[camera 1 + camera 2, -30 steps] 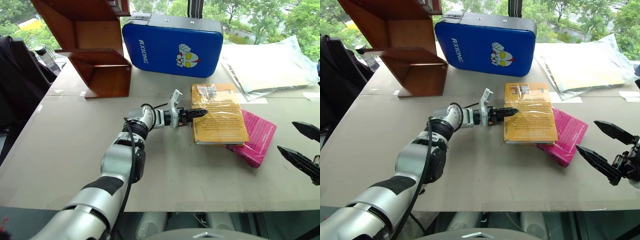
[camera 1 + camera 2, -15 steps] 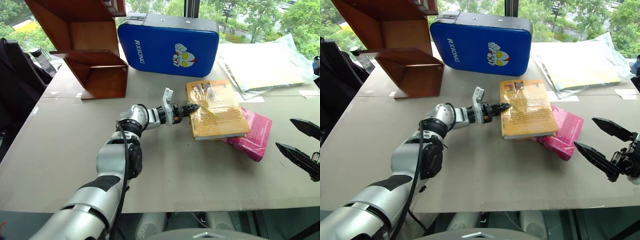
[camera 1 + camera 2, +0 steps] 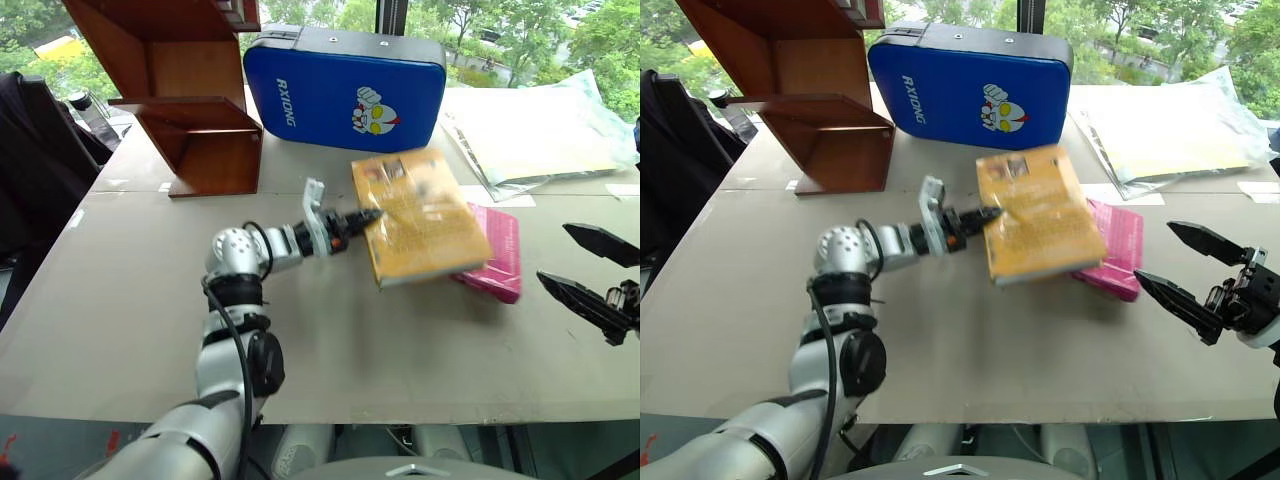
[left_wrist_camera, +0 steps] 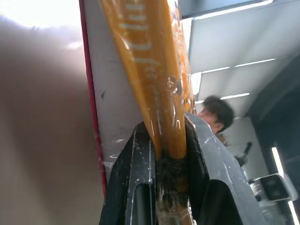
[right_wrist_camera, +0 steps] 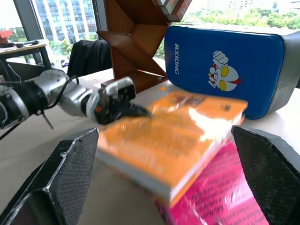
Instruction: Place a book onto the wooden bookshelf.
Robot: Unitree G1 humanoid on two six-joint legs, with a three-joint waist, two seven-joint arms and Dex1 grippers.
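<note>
Left of the book (image 3: 417,215) on the desk (image 3: 120,300), the left gripper (image 3: 362,217) is pinching its edge — jaws nearly shut; bookshelf (image 3: 190,110) lying farther left, right gripper (image 3: 590,272) gaping empty.

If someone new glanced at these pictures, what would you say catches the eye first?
Probably the yellow-orange book in the middle of the table, pinched at its edge by the left gripper and lying partly over a magenta-pink book. Behind it stands a bright blue padded case with a cartoon figure, and to the case's left the reddish-brown wooden bookshelf. The right gripper hangs open at the right edge.
</note>
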